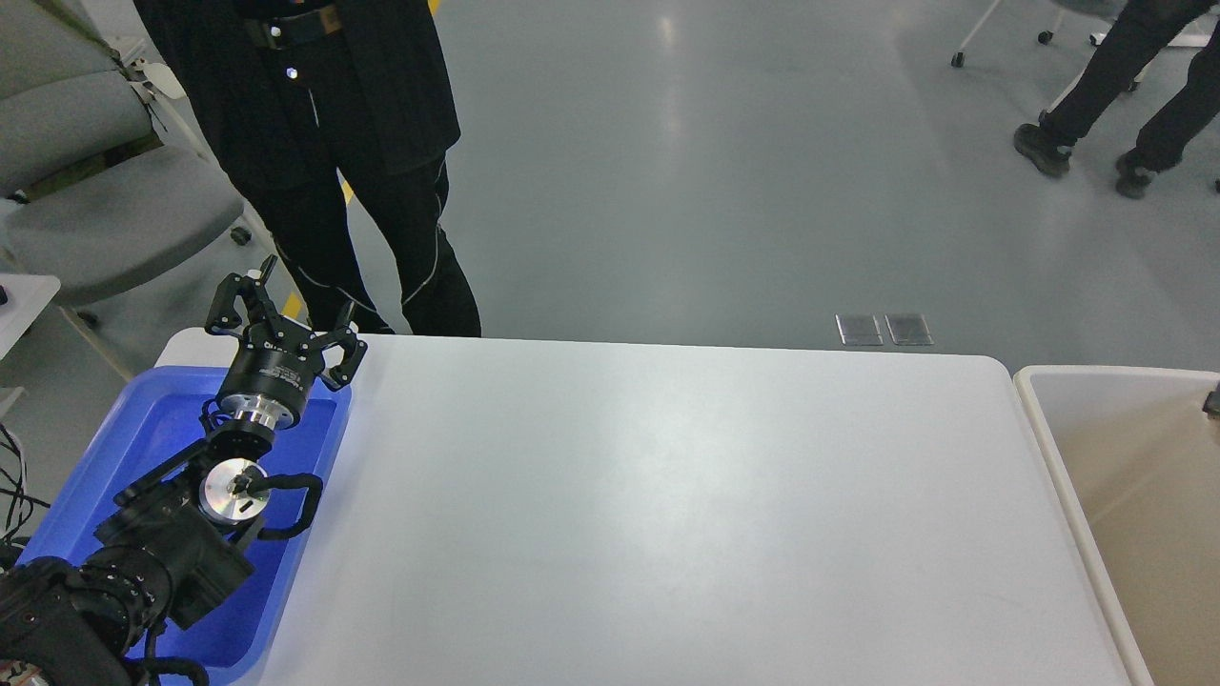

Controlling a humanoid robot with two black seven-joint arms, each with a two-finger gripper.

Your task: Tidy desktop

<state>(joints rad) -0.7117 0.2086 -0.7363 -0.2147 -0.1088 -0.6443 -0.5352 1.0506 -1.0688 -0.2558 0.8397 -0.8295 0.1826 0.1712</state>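
The desktop (667, 505) is a wide plain white tabletop with nothing lying on its bare surface. My left gripper (297, 297) is open and empty, held over the far end of the blue tray (133, 438) at the table's left end. My right gripper is out of view. Only a dark sliver (1213, 399) shows at the right edge, above the beige bin (1039, 405). The crumpled brown paper it held is out of view.
A person in black (372, 191) stands right behind the table's far left corner. A grey chair (105, 200) stands at the far left. Another person's legs (1115, 86) show at the far right. The beige bin adjoins the table's right end.
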